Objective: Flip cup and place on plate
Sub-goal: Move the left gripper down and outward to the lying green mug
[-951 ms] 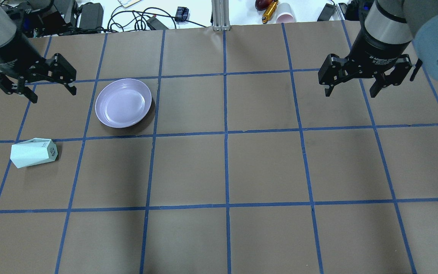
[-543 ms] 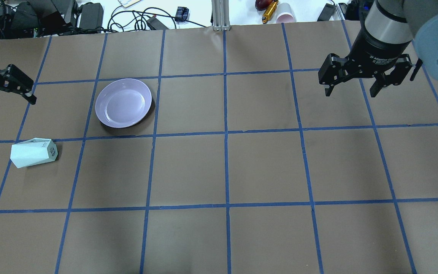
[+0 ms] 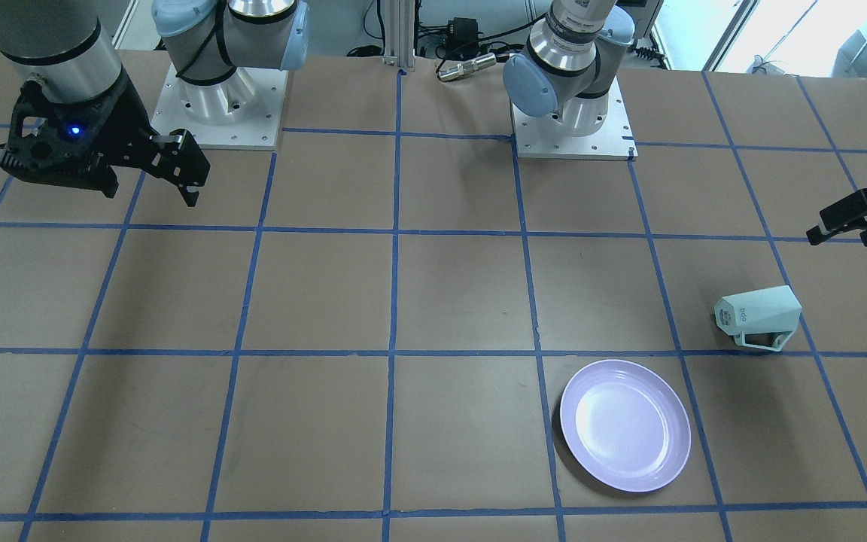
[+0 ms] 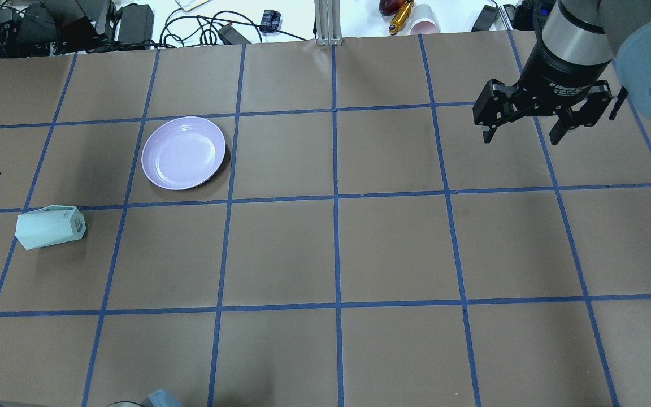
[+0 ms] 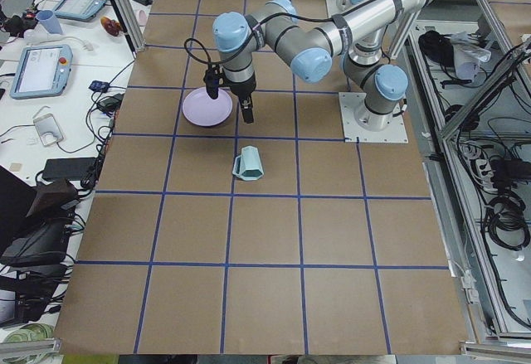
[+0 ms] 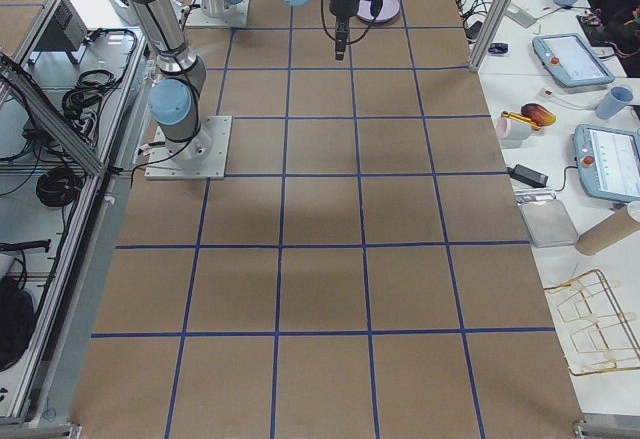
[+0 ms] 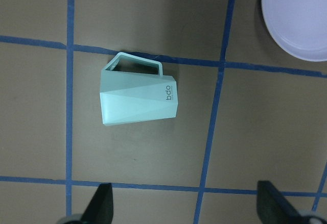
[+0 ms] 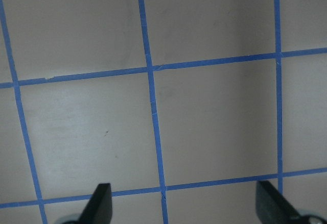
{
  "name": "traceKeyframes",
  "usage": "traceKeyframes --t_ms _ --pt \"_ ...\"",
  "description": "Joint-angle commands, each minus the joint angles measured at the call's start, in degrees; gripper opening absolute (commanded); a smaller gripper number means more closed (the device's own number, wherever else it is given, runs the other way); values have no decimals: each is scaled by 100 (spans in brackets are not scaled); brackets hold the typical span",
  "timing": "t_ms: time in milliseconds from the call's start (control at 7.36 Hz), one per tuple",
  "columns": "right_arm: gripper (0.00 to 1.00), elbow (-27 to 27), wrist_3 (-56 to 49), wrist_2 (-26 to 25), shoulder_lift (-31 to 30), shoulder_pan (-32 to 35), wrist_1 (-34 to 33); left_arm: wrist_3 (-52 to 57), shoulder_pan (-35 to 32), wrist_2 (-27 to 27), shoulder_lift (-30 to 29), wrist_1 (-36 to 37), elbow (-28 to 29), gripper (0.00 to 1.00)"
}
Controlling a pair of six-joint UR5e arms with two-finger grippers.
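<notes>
Brown gridded surface [image 4: 393, 243] carries the cup [image 7: 138, 99] on its side, below and ahead of the left hand [image 7: 185, 202], which is spread open: likely light, rigid and slick, so pinch across opposite facets.

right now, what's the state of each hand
Left hand: open, holding nothing; the cup lies on its side, apart from it.
Right hand: open, holding nothing.

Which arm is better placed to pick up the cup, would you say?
Left. The left gripper hangs open near the cup, which lies on its side, and its wrist view looks straight down on it. The right gripper is far across the table.
</notes>
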Motion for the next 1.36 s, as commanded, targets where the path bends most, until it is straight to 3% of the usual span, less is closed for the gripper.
traceKeyframes --t_ms 0,679,1222 --pt "100 5 0 0 -7 0 0 932 375 -206 -310 117 8 100" --pt "100 -4 0 0 -7 0 0 2297 605 -925 -1223 531 -9 100" --pt "100 5 0 0 -7 0 0 2432 613 -953 -1804 531 -44 100"
